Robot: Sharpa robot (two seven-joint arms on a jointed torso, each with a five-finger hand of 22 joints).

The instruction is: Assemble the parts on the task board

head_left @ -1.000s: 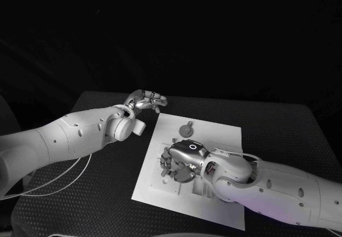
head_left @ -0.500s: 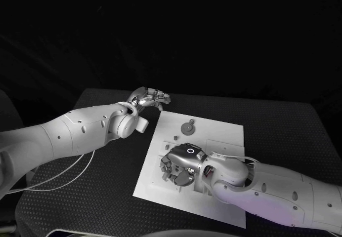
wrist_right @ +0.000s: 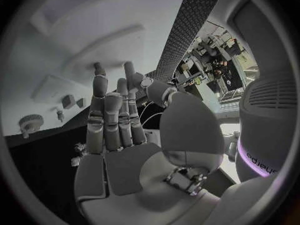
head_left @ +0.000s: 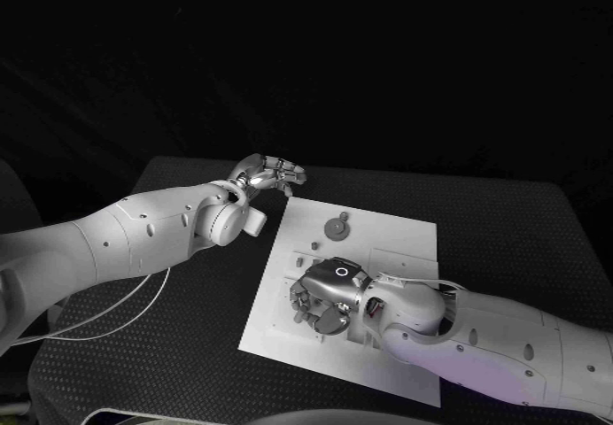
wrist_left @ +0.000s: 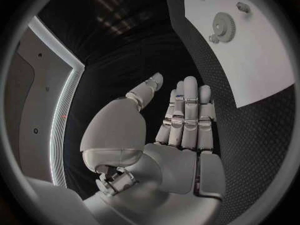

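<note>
A black, textured worktop (head_left: 166, 345) sits in a dark room, with a white task board (head_left: 396, 243) lying flat at its middle, turned slightly askew.

The left arm reaches in across the worktop, and the left hand (head_left: 266, 176) hovers just beyond the board's far left corner, off the board. In the left wrist view this hand (wrist_left: 181, 130) is released: its fingers (wrist_left: 187, 107) are straight, side by side, with the thumb held apart, and nothing lies in the palm.

On the far part of the board a small round gear (head_left: 335, 232) lies flat, with a tiny peg just beyond it. The left wrist view shows the same gear (wrist_left: 223, 23) near the board's corner, with a small round piece touching its rim and a short stud (wrist_left: 242, 7) further off.

The right arm comes in over the board's near side. The right hand (head_left: 326, 292) hangs palm down over the middle of the board, its fingers pointing down toward small parts (head_left: 306, 257) and slots beneath it. In the right wrist view this hand (wrist_right: 119, 135) has its fingers (wrist_right: 100, 105) extended and close together, the thumb tip meeting the index fingertip, and a small part pinched between them. Past the fingertips, the gear (wrist_right: 30, 121) and a few small raised parts (wrist_right: 69, 101) stand on the white board (wrist_right: 62, 50).
</note>
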